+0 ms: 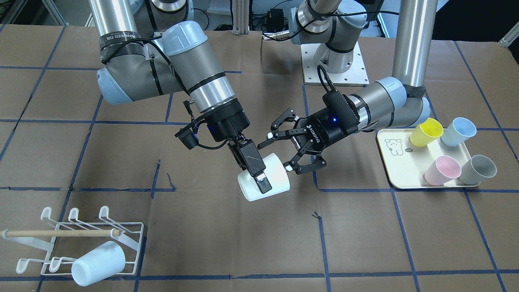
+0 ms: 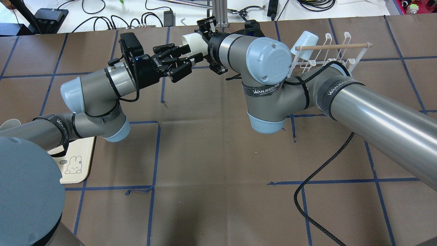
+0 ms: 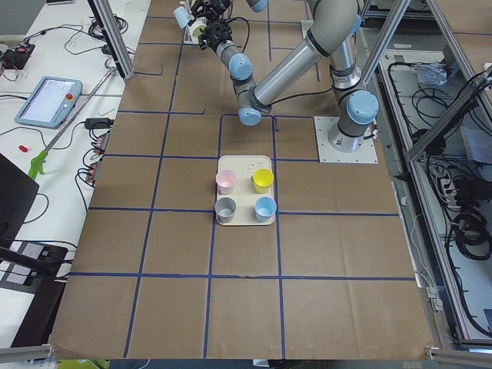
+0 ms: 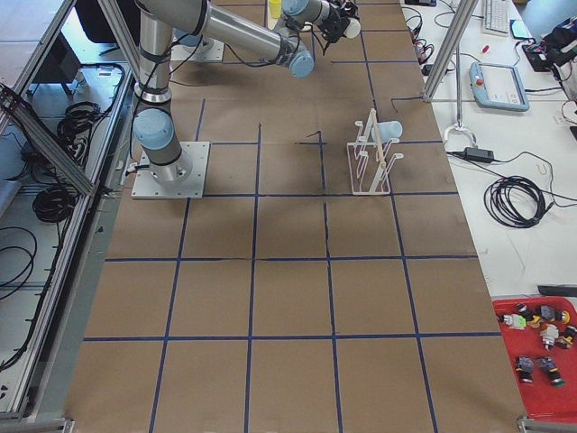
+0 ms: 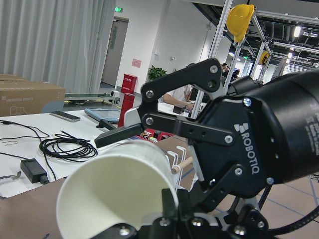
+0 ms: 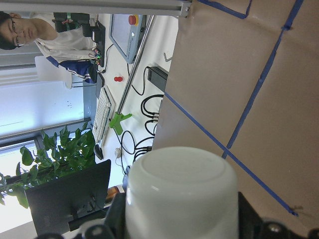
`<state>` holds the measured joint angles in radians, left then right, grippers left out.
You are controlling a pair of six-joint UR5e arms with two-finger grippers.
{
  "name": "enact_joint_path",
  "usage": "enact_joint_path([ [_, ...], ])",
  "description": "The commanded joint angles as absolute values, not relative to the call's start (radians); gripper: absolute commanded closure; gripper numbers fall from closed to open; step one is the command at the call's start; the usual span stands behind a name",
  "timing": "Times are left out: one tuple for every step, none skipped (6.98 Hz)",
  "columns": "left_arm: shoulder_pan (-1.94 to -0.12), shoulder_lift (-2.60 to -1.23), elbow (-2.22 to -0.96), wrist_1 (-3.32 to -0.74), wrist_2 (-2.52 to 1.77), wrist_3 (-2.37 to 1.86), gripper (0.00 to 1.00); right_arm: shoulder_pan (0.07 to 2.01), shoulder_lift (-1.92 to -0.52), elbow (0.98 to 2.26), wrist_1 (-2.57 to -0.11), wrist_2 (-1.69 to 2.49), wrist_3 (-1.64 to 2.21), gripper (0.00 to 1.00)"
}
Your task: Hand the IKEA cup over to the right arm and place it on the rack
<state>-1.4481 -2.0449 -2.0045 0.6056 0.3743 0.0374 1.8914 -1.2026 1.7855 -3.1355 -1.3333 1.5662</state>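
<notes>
- Brown paper table [image 1: 243,251], taped into blue squares, carries everything.
- Grey right arm [image 1: 194,61] holds the cup; the left arm [image 1: 377,101] faces it across the middle.
- White wire rack [image 1: 134,231] sits at the right arm's end, well apart, with one pale cup [image 1: 99,263] already on it.
- Cream tray [image 1: 395,162] beside the left arm holds four coloured cups.
- White cup [image 1: 277,176] hangs above mid-table, tilted, with its mouth towards the left arm.
- Right gripper [image 1: 259,180] pinches the cup's wall.
- Left gripper [image 1: 279,152] has its jaws spread at the rim; I cannot tell whether it touches.
- Judged step: the hand-over looks all but done. Next, the left arm must back clear, then the right carries the cup to a free prong.
- The front view shows the grip plainly; overhead, the right wrist hides most of the cup. One wrist view looks into the cup's mouth, the other at its base.
</notes>
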Motion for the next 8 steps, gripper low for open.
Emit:
enact_joint_path([
  [-1.445,-2.046,-2.005,0.606,0.373,0.019,0.09,1.891,-1.204,1.786,-3.135,-1.333,1.565,0.46],
  [-1.437,-2.045,-2.003,0.606,0.374,0.009,0.07,1.891,-1.204,1.786,-3.135,-1.332,1.565,0.46],
  [-1.412,-2.045,-2.003,0.606,0.373,0.009,0.03,1.891,-1.204,1.786,-3.135,-1.331,1.565,0.47],
  [-1.366,-2.042,-2.005,0.604,0.365,0.008,0.02,1.891,-1.203,1.781,-3.135,-1.331,1.565,0.48],
  [-1.303,-2.04,-2.006,0.603,0.282,0.006,0.01,1.884,-1.2,1.779,-3.132,-1.33,1.562,0.5],
  [-1.223,-2.043,-2.006,0.603,0.209,0.006,0.01,1.852,-1.2,1.778,-3.131,-1.33,1.534,0.57],
  [-1.195,-2.048,-2.003,0.597,0.209,0.005,0.02,1.806,-1.203,1.776,-3.132,-1.325,1.466,0.65],
  [-1.193,-2.048,-1.994,0.569,0.224,-0.001,0.02,1.769,-1.204,1.776,-3.134,-1.319,1.336,0.72],
])
